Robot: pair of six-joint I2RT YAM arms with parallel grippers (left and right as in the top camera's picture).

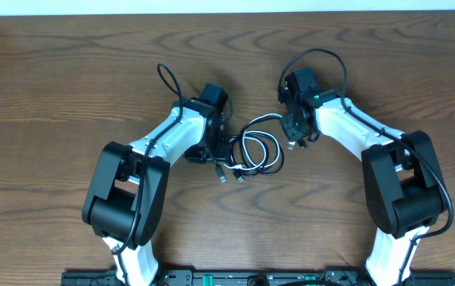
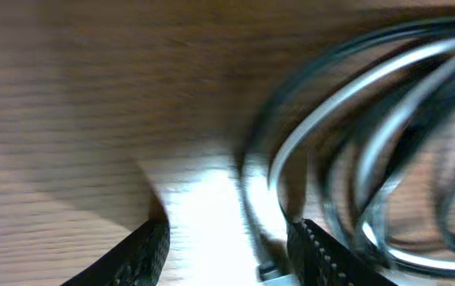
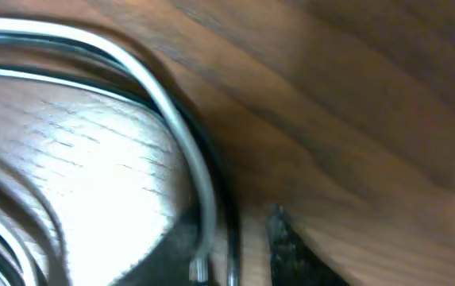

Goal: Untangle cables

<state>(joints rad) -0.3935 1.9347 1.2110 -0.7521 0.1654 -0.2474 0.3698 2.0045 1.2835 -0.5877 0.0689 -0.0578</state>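
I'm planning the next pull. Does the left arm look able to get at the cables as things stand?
Probably yes: the left hand sits open beside the cables on the table, with nothing between them and one strand right by its finger.

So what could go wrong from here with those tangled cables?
The cables lie looped together between the left hand and the right hand, so pulling from either side might tighten the tangle instead of loosening it. At the right hand, the white cord and a black cord run side by side, so it may pinch both at once.
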